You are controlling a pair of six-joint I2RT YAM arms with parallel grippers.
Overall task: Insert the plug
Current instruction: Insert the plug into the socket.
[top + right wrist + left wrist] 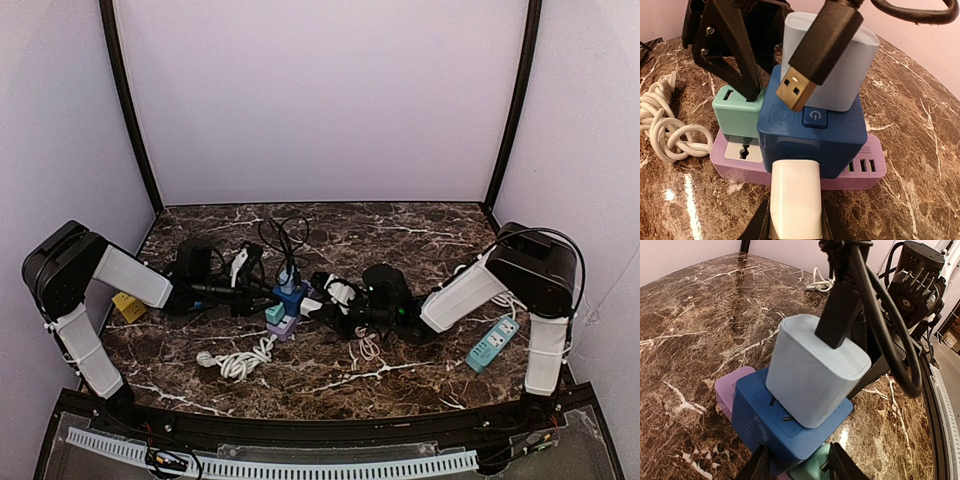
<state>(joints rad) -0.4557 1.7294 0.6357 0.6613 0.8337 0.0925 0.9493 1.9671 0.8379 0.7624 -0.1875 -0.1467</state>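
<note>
The white plug (795,200) is pinched between the fingers of my right gripper (794,225), which is shut on it. Its front end is pressed against the near side face of the blue cube adapter (810,140), and no prongs show. The cube sits on a purple power strip (740,167) beside a teal adapter (737,112). A pale blue charger (812,370) with a black USB cable (822,42) stands on top of the cube. My left gripper (799,467) comes in from the other side, its fingers apart and straddling the cube's lower edge. From above, the cube (290,297) lies between both grippers.
A coiled white cord (238,360) lies in front of the strip on the marble table (400,225). A light blue power strip (493,343) is at the right edge, a yellow block-shaped adapter at the left. Black cable loops show behind.
</note>
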